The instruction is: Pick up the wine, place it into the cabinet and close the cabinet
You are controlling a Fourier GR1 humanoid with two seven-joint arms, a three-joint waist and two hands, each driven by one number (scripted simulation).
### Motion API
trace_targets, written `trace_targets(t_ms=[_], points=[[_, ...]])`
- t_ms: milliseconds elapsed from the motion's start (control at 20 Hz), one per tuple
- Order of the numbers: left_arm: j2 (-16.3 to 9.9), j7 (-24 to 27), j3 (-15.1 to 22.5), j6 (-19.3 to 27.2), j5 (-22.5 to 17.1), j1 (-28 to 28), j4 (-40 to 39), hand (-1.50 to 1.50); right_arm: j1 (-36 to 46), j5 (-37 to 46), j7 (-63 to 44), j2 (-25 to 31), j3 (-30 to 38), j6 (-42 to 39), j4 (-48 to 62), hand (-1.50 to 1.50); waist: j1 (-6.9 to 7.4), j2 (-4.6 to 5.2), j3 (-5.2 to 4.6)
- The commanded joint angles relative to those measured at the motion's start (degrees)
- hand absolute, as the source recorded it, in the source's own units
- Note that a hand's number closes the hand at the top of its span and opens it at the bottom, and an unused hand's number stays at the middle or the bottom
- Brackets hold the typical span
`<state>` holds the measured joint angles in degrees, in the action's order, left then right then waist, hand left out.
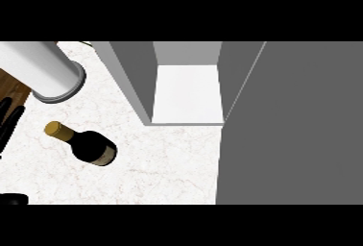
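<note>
White marbled counter (163, 163) with faint veining fills about a third of my head view. No readable writing anywhere; the wine bottle (85, 143) has a pale band near its base that could be a label, but I can't make out any text on it.

The bottle: dark, nearly black glass, gold foil cap pointing toward upper left, squat-looking body from this steep angle. It sits on the counter at centre-left, well apart from the cabinet and touched by nothing. I can't tell whether it stands upright or leans.

The cabinet (135, 81) is at upper centre, grey walls, white interior floor (188, 93) visible, nothing inside that I can see. Its grey door (291, 129) is swung open and takes up the whole right side of the view, covering the counter there.

Upper left: a large white cylinder with a grey rim (42, 67), just left of the cabinet, above the bottle. A strip of brown wood (10, 91) shows at the left edge.

My left hand (8, 120) shows at the left edge, black fingers straight and relaxed, grasping nothing, near the bottle but not touching. A black shape sits at lower left corner (13, 199); can't tell what it is. Right hand doesn't show.
</note>
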<state>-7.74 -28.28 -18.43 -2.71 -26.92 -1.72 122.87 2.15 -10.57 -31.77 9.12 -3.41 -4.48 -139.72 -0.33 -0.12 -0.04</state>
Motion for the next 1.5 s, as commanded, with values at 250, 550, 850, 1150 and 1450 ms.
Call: trace_targets(t_ms=[250,550,850,1150,1450], points=[[2.47,9.65,0.48,-7.34,1.34,-3.75,-9.65,-1.5,-0.27,-4.58,-3.98,-0.09,2.13,0.44,-8.08,-1.5,0.1,0.03,0.01],[1.27,17.24,-1.52,-7.23,6.81,0.68,-20.64,-1.5,3.19,-2.29,-9.65,-0.7,-0.99,2.93,-9.58,-1.5,-0.29,0.07,-0.03],[0.13,21.4,-3.4,-9.48,5.58,1.48,-26.72,-1.5,-2.6,-0.77,-3.04,-2.23,-1.84,-0.22,-8.46,-1.5,-0.2,0.06,0.03],[0.96,27.79,-2.74,-12.27,7.79,-0.42,-32.45,-1.5,-0.52,-3.74,-6.24,-1.85,1.68,1.09,-9.95,-1.5,-0.2,0.03,0.02],[3.58,32.23,0.46,-12.66,10.95,-0.85,-35.18,-1.5,2.3,-5.25,-7.03,-0.53,3.76,-0.12,-8.61,-1.5,-0.03,0.03,0.03]])
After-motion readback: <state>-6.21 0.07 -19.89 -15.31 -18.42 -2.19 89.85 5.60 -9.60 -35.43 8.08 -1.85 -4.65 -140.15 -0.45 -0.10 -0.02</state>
